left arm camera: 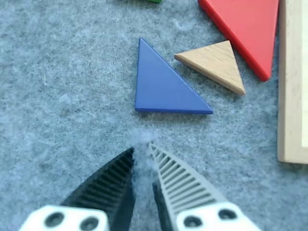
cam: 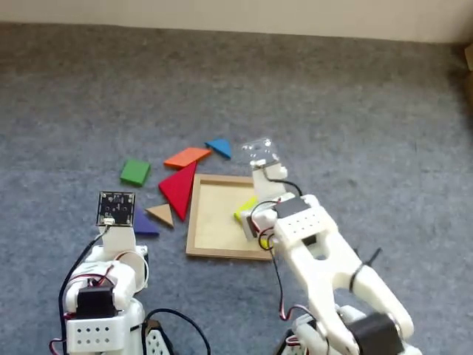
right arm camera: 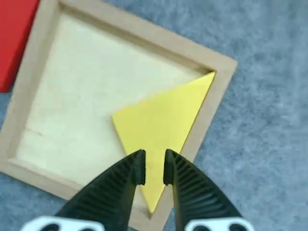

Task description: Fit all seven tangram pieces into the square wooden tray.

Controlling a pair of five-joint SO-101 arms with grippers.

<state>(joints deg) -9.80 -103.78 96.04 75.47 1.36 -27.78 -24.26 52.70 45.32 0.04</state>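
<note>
**A:** Where do we find the square wooden tray [cam: 222, 252]?

**B:** Just below the middle of the high view, flat on the grey carpet [cam: 340, 111]. The right arm [cam: 325, 259] comes up from the lower right corner and lies across the tray's right side.

**A:** And what do we make of the right gripper [right arm camera: 154, 166]?

**B:** We see its jaws drawn close together on the narrow corner of the yellow triangle [right arm camera: 161, 120]. That piece sits over the tray's right half. One far point overlaps the rim near a corner of the tray, and the pinched point overlaps the adjoining rim.

**A:** The left gripper [left arm camera: 141, 150]?

**B:** All but closed, with only carpet showing in the slit between the jaws. It hangs near the dark blue triangle [left arm camera: 161, 86] and does not touch it. In the high view we place the left arm [cam: 103, 296] in the lower left corner, with its wrist camera covering part of that triangle.

**A:** Which pieces do we count outside the tray?

**B:** Six, all left of the tray or above it in the high view. The red triangle [cam: 179, 188] lies just beside the left rim. The tan triangle [cam: 161, 214] sits between the red one's lower tip and the dark blue one, close to both. Above the red piece we see the orange parallelogram [cam: 187, 157], with the small blue triangle [cam: 219, 148] at its right end. The green square [cam: 135, 172] is farthest left, apart from the rest.
</note>
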